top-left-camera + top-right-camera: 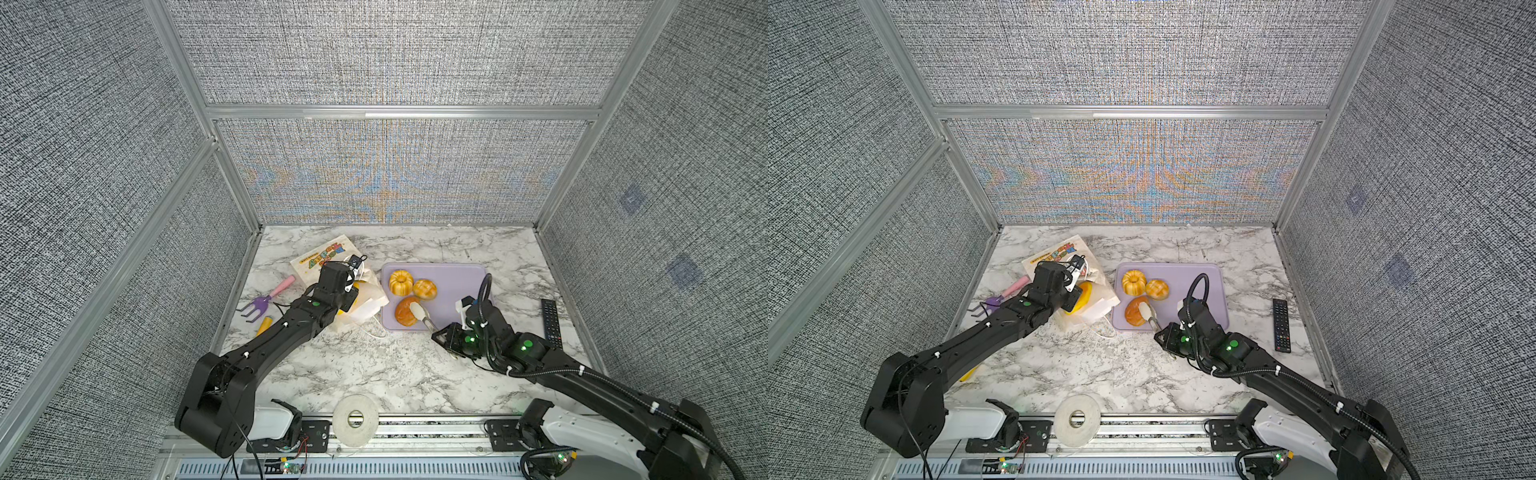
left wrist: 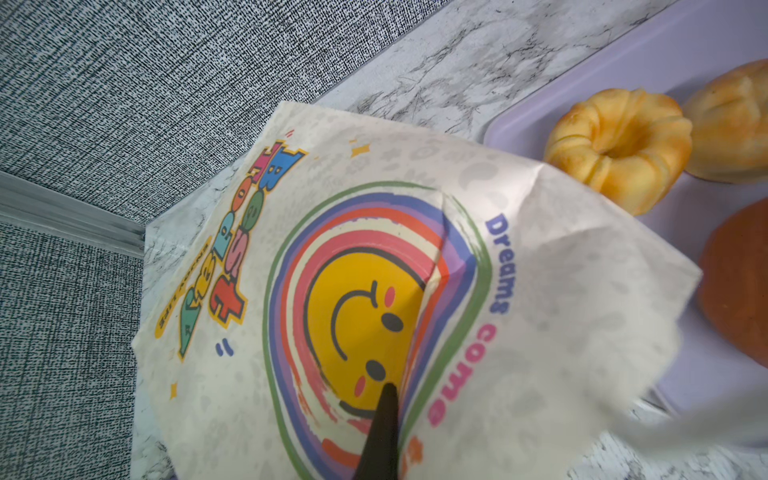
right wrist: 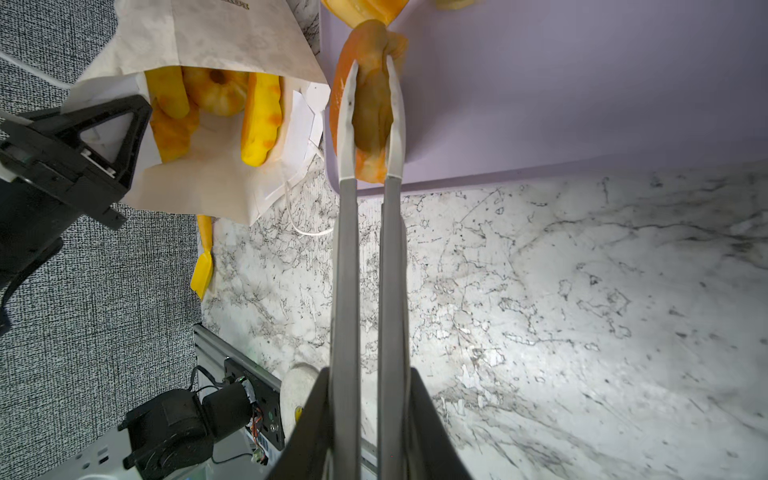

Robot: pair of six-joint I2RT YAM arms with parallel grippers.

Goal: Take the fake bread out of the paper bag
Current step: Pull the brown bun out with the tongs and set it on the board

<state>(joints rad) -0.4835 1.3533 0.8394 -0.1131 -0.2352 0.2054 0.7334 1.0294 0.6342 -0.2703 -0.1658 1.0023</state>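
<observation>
- Pinching the paper bag (image 2: pixel 216 395) with my left gripper (image 2: pixel 386 401) — jaws fully closed on its printed face. The bag sits just beside the lavender tray (image 1: pixel 457 278), mouth gaping.
- My right gripper (image 3: pixel 368 419) is clamped on grey tongs (image 3: pixel 347 270). Their white tips squeeze a brown bread (image 1: pixel 404 312) at the tray corner nearest the bag; resting or lifted, I can't tell.
- Fluted ring bun (image 1: pixel 400 281) and scored round bun (image 1: pixel 424 289) lie side by side on the tray, beyond the brown bread.
- More fake bread shows in the bag's mouth — another ring bun (image 3: pixel 216 93), a long loaf (image 3: pixel 262 120), others half hidden.
- Black remote (image 1: pixel 550 322) lies off the tray's far side from the bag.
</observation>
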